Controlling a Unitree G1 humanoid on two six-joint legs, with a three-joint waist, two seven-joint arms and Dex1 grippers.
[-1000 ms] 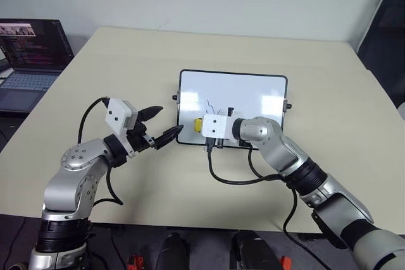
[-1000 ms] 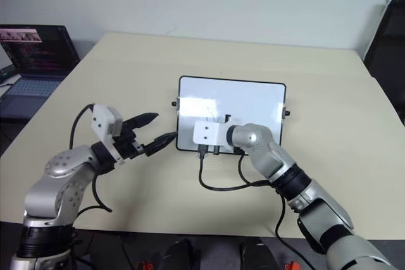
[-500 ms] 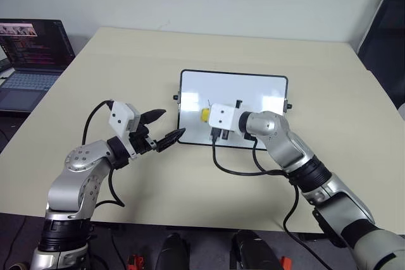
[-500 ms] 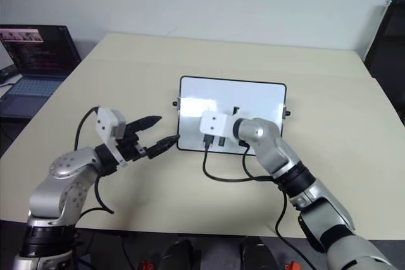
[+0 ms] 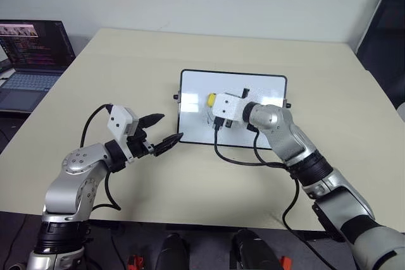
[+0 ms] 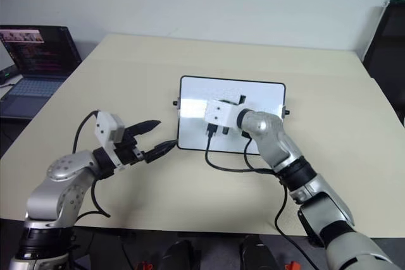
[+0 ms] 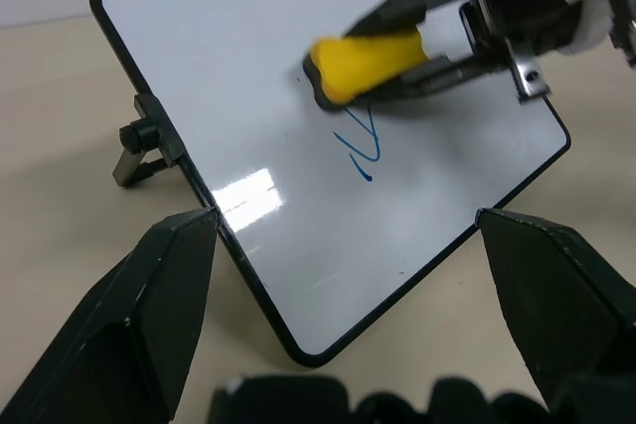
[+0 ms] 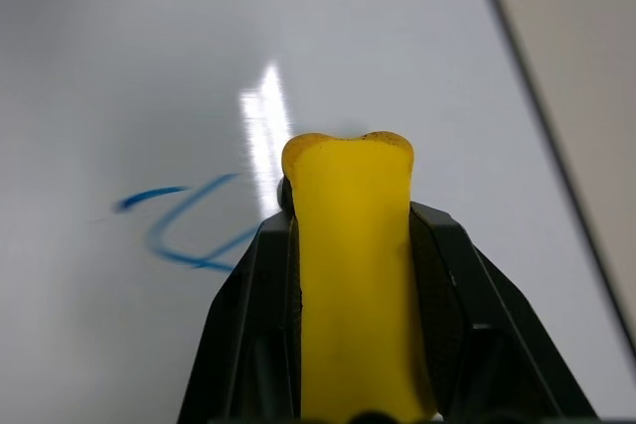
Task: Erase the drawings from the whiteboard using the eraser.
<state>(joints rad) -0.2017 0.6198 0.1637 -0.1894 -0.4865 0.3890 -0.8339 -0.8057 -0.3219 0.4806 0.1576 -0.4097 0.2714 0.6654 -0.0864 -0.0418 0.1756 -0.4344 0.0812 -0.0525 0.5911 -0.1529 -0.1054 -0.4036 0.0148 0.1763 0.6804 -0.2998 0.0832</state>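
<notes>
Now R gripper (image 8: pixel 350 245) pinches eraser (image 8: pixel 353 275) over whiteboard (image 5: pixel 266 86).

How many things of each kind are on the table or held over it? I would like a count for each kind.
whiteboard: 1
eraser: 1
blue scribble: 1
Total: 3
</notes>
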